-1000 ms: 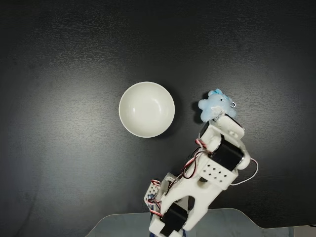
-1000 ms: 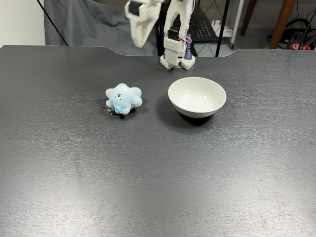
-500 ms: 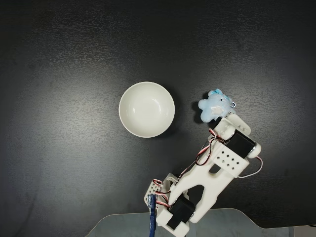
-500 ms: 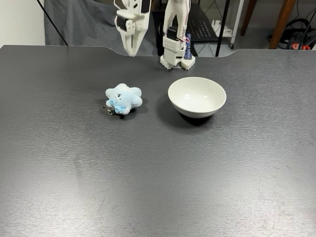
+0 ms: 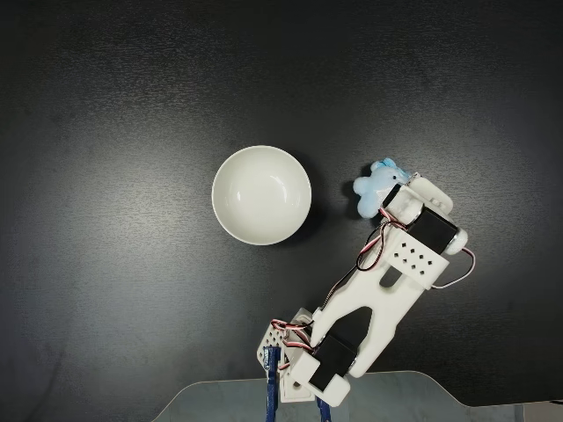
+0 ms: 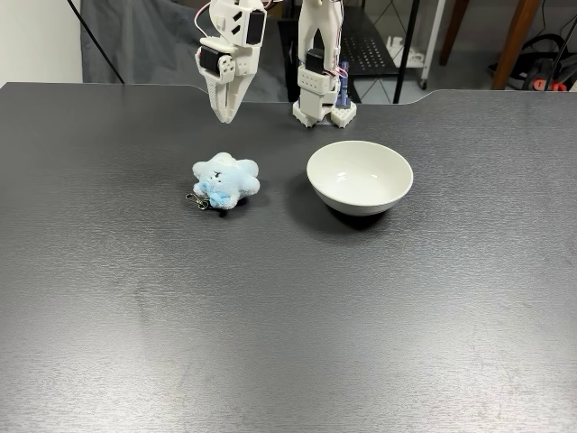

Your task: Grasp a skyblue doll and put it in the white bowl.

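The skyblue doll (image 6: 225, 179) lies flat on the dark table, left of the white bowl (image 6: 360, 176) in this fixed view. A small metal ring sticks out at the doll's lower left. My gripper (image 6: 224, 112) hangs above and just behind the doll, pointing down. Its fingers meet at a narrow tip and hold nothing. In the fixed view from above, my white arm (image 5: 387, 290) reaches up from the bottom edge and its wrist covers the doll's (image 5: 371, 185) lower right part. The bowl (image 5: 261, 194) is to the doll's left, with nothing inside.
My arm's base (image 6: 320, 99) stands at the table's far edge, behind the bowl. A pale grey area (image 5: 396, 396) lies beyond the table's curved edge in the fixed view from above. Beyond the table are a dark cloth and furniture legs.
My arm has swung toward the doll and the gripper has come down, from high behind the table edge to just above the doll. Doll and bowl have not moved.
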`<state>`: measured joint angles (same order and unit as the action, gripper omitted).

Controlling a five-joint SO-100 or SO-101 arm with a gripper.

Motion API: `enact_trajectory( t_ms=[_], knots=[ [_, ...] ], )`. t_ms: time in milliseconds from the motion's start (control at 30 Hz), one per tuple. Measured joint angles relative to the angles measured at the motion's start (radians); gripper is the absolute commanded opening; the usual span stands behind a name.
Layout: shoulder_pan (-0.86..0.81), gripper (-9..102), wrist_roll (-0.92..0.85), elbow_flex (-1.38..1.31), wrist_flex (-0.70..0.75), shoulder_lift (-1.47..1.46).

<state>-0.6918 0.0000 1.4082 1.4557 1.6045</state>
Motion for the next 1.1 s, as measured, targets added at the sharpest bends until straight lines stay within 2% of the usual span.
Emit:
enact_trajectory(
  t_ms=[367,600,933,1033,1100],
  knots=[
    [-0.002,-1,-0.026,0.000,-0.003,-0.006],
    [-0.002,-1,-0.026,0.000,-0.003,-0.179],
    [-0.005,-1,-0.026,0.000,-0.003,-0.187],
    [-0.005,3,-0.028,0.000,-0.003,-0.187],
    [-0.005,9,-0.034,0.000,-0.003,-0.187]
  ],
)
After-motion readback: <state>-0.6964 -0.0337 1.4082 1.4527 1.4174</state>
